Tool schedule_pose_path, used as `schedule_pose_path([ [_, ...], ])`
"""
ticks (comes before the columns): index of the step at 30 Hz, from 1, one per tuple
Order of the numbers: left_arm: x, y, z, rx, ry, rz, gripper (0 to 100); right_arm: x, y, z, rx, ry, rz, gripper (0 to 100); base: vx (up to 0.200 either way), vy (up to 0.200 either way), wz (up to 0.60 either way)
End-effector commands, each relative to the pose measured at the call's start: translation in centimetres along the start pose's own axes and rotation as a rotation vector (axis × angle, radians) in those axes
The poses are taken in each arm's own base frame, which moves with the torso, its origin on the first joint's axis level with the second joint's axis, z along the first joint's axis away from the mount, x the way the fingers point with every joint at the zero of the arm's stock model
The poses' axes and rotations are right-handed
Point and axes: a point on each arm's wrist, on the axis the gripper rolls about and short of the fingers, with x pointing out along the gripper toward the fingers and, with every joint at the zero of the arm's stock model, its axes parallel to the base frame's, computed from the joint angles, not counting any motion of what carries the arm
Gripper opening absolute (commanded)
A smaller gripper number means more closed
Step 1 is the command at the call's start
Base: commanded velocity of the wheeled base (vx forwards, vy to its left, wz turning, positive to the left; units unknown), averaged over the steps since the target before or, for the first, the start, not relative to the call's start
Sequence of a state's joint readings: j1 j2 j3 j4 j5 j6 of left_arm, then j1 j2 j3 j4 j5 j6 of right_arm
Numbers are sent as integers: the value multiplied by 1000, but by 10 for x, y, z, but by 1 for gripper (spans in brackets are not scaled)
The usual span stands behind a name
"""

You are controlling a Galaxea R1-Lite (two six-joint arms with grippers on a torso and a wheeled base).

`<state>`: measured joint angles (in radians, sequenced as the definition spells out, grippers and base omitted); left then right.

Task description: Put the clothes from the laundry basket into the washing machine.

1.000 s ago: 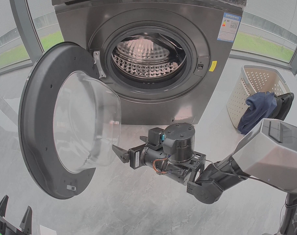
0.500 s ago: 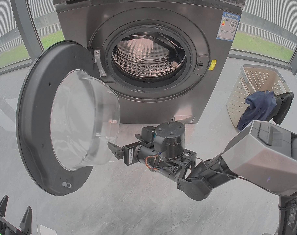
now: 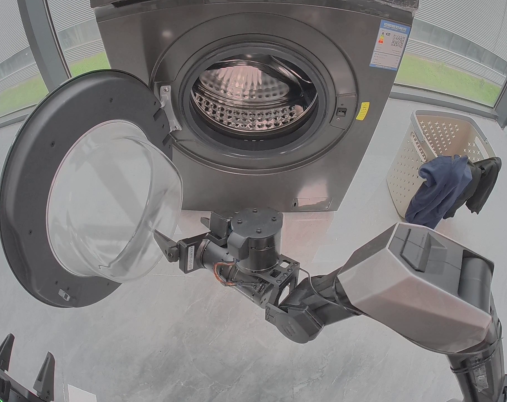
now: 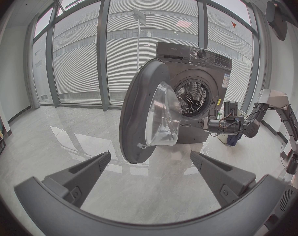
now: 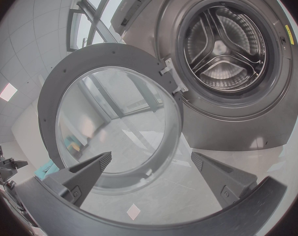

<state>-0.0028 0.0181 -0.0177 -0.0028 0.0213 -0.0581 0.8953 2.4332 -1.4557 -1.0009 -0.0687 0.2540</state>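
As door [image 3: 24, 196] swung (wider), hand [image 3: 163, 244] followed.

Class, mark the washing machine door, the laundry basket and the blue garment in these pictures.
washing machine door [image 3: 24, 196]: head view, on its dark outer ring.
laundry basket [image 3: 401, 180]: head view, on its perforated side wall.
blue garment [image 3: 440, 188]: head view, on the cloth draped over the basket's rim.

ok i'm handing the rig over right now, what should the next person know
Right gripper: open, empty, close to the door's glass.
Left gripper: open, empty, low on the robot's left.
Washing machine: door wide open, drum empty.
Basket: right of the machine, with a blue garment and a dark garment draped over its rim.
Done: door open. Left: all clothes into the drum.
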Motion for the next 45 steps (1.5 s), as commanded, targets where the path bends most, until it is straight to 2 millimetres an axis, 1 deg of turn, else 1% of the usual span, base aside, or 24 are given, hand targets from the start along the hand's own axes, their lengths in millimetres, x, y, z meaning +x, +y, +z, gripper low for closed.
schedule_pose_path([
  [1, 0, 0, -5, 0, 7, 0, 100, -2, -10, 0, -4, 13, -35, 100, 0, 0, 0],
  [5, 0, 0, -5, 0, 7, 0, 100, 0, -14, -2, -8, 19, -44, 100, 0, 0, 0],
  [8, 1, 0, -5, 0, 10, 0, 100, 1, -7, -7, -8, 29, -25, 100, 0, 0, 0],
  [11, 1, 0, -5, 0, 10, -1, 100, 7, 2, -18, -8, 35, -1, 100, 0, 0, 0],
  [12, 1, 0, -5, 0, 10, -1, 100, 7, 2, -18, -8, 35, -1, 100, 0, 0, 0],
  [13, 1, 0, -5, 0, 10, -1, 100, 12, 6, -23, -8, 36, 8, 100, 0, 0, 0],
  [16, 0, 0, -5, 0, 7, 0, 100, 18, 10, -34, -8, 46, 18, 100, 0, 0, 0],
  [18, 0, 0, -5, 0, 7, 0, 100, 22, 15, -36, -7, 31, 29, 100, 0, 0, 0],
  [21, 0, 0, -5, 0, 7, 0, 100, 26, 18, -33, -4, 10, 37, 100, 0, 0, 0],
  [23, 0, 0, -5, 0, 7, 0, 100, 28, 20, -24, 0, -18, 38, 100, 0, 0, 0],
  [25, 0, 0, -5, 0, 7, 0, 100, 28, 20, -24, 0, -18, 38, 100, 0, 0, 0],
  [26, 0, 0, -5, 0, 7, 0, 100, 27, 18, -15, 1, -32, 32, 100, 0, 0, 0],
  [27, 0, 0, -5, 0, 7, -1, 100, 22, 16, 7, 3, -67, 25, 100, 0, 0, 0],
  [28, 0, 0, -5, 0, 7, -1, 100, 16, 15, 18, 3, -74, 18, 100, 0, 0, 0],
  [31, 0, 0, -5, 0, 7, 0, 100, 0, 2, 41, -3, -73, -22, 100, 0, 0, 0],
  [32, 0, 0, -5, 0, 7, 0, 100, -3, 1, 43, -5, -70, -28, 100, 0, 0, 0],
  [33, 0, 0, -5, -2, 7, 0, 100, -11, -5, 45, -10, -54, -53, 100, 0, 0, 0],
  [36, 0, 0, -5, -2, 7, -1, 100, -24, -12, 47, -17, -32, -77, 100, 0, 0, 0],
  [37, 0, 0, -5, -2, 7, 0, 100, -31, -18, 47, -29, -14, -96, 100, 0, 0, 0],
  [39, 0, 0, -5, 0, 7, -1, 100, -44, -21, 53, -48, -7, -110, 100, 0, 0, 0],
  [41, 0, 0, -5, -2, 7, 0, 100, -65, -23, 63, -54, -11, -123, 100, 0, 0, 0],
  [42, 0, 0, -5, 0, 7, 0, 100, -83, -22, 70, -54, -19, -123, 100, 0, 0, 0],
  [43, 0, 0, -5, -2, 7, 0, 100, -96, -21, 76, -53, -27, -123, 100, 0, 0, 0],
  [45, 0, 0, -5, 3, 7, 3, 100, -140, -21, 89, -54, -52, -131, 100, 0, 0, 0],
])
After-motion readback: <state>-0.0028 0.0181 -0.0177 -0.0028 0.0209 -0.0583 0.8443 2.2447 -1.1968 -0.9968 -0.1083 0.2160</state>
